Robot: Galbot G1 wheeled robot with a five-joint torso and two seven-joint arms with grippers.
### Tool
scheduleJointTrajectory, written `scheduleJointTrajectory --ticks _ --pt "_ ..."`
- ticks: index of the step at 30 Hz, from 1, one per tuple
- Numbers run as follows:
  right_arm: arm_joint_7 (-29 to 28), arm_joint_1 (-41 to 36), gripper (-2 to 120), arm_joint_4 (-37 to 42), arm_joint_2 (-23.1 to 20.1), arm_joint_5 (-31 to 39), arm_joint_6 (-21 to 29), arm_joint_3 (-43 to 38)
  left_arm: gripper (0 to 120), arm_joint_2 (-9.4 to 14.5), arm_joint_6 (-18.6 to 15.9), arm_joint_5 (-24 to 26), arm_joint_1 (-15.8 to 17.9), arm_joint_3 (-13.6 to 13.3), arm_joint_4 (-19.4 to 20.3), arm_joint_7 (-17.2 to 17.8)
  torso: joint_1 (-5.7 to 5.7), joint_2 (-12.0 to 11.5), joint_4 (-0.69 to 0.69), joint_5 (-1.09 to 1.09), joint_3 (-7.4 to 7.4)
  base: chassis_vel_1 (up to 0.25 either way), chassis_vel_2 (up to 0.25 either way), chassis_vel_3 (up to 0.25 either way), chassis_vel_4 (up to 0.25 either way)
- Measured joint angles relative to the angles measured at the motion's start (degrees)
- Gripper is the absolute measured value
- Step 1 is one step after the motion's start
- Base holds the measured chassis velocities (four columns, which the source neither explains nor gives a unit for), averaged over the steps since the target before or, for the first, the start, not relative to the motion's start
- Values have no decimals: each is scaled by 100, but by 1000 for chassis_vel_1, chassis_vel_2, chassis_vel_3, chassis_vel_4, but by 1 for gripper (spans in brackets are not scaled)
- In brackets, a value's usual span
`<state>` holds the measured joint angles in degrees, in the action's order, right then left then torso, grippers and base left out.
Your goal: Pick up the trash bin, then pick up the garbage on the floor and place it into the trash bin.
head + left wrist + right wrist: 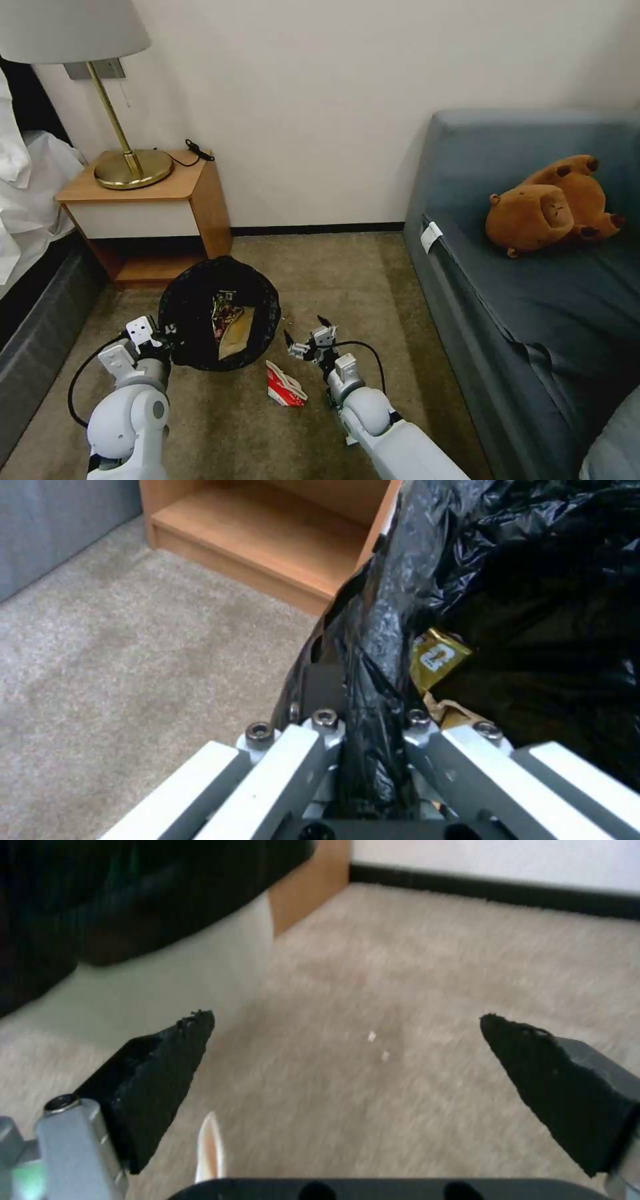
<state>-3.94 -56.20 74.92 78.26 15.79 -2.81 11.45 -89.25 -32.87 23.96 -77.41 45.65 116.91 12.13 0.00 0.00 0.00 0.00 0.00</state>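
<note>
Carpeted floor [320,280], one trash bin [193,313], one red-and-white carton [285,387], two claws

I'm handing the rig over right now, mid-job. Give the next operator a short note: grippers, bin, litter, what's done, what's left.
Left gripper: shut on the trash bin rim and liner, beside the nightstand.
Right gripper: open, empty, over carpet right of the bin.
Done: snack wrapper and paper bag lie inside the bin.
Left: red-and-white carton is on the floor between the arms. Bottle not spotted.
</note>
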Motion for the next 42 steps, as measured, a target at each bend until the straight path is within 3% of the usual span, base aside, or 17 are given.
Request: scheduleJointTrajectory --ticks 17,27,37,42 --pt "450 402 100 -964 -100 -209 32 759 1 -287 129 -388 -80 -4 -57 -33 0 0 0 0 0 0 0 0 0" --pt "801 514 100 -1070 -214 -288 70 993 1 -298 280 -479 -168 10 -116 -58 0 0 0 0 0 0 0 0 0" --pt "1486 847 100 -1149 -309 -311 633 1152 1 -295 348 -530 -225 22 -101 -64 0 0 0 0 0 0 0 0 0" --pt "1585 961 100 -1622 -179 -566 542 1155 1 -293 394 -558 -264 23 -103 -76 0 0 0 -1 0 0 0 0 0"
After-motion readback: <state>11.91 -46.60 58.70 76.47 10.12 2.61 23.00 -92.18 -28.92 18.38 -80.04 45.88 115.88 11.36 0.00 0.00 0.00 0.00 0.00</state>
